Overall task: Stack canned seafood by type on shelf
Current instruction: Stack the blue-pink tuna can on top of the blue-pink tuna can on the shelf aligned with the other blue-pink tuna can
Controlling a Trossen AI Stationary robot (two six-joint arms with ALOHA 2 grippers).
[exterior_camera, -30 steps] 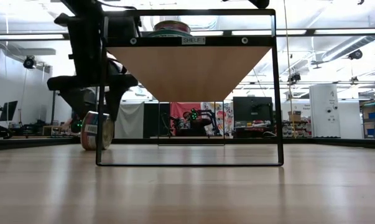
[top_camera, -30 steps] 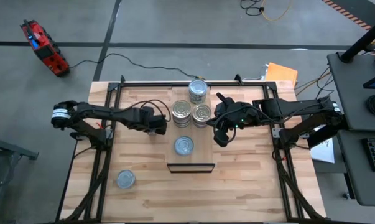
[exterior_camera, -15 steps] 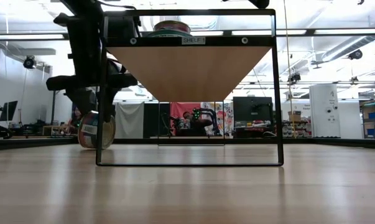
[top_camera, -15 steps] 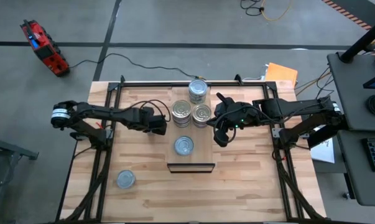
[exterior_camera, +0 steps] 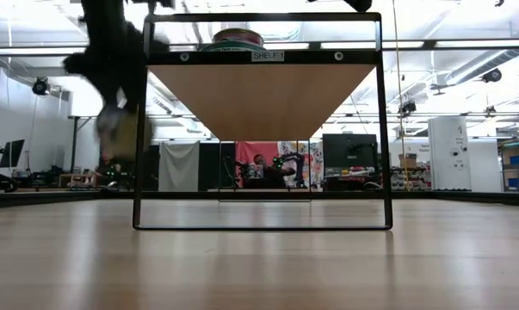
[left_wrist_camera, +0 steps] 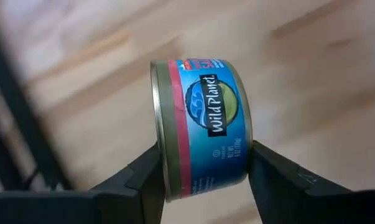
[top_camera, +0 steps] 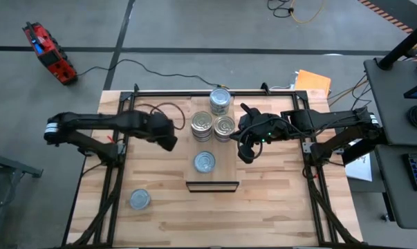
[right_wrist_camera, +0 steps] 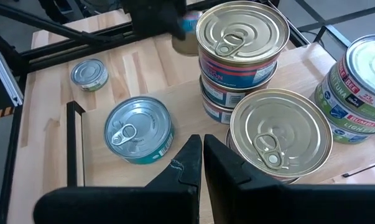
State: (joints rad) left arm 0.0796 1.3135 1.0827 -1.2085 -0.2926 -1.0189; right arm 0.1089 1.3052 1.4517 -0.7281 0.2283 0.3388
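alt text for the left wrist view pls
The left gripper holds a blue Wild Planet seafood tin on its side between its two dark fingers, above a blurred wooden tabletop.

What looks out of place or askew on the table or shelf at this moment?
One tin sits alone on the table near the front left corner, far from the stacks on the shelf. The left gripper holds a blue-labelled Wild Planet tin on its edge. No spill or damage shows.
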